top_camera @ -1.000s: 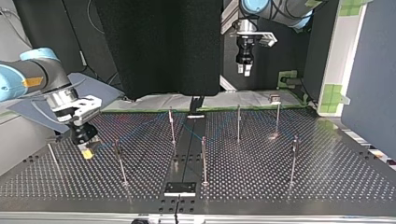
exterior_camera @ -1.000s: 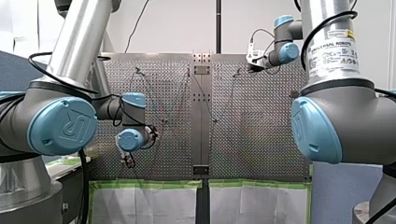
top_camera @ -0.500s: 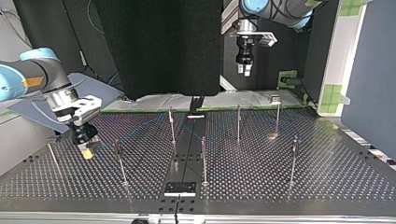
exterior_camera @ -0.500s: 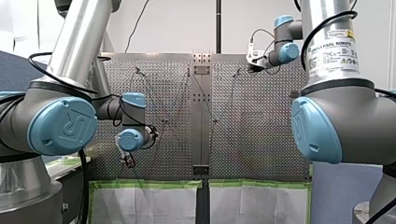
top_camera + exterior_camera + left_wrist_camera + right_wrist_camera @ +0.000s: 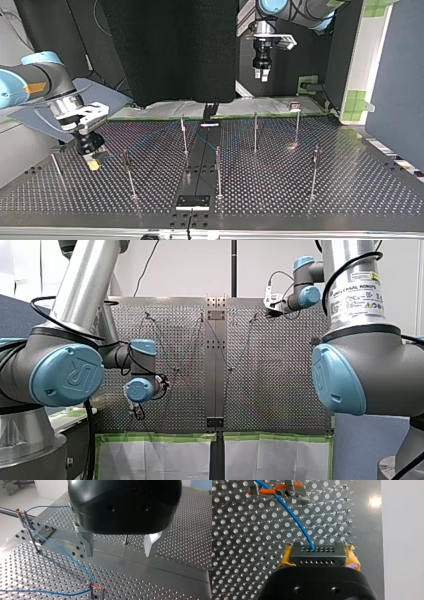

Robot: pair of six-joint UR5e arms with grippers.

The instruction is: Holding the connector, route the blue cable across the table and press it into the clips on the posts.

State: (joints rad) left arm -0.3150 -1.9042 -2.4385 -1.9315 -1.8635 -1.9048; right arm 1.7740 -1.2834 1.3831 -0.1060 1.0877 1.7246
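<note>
Nothing had shifted: my right gripper stayed clamped on the black rectangular connector, its thin blue cable running ahead to an orange-tipped clip, my left gripper with fingers apart.

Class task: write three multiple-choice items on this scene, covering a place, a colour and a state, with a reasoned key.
1. Where is the connector? A) loose on the table B) between my right gripper's pads C) hung on a post
2. The cable is: A) red B) green C) blue
3. State of my left gripper: A) open, empty B) shut on the cable C) shut on a post
Key: B, yellow pads clamp it in the right wrist view; C, blue in both wrist views; A, its fingers stand apart, nothing between.
</note>
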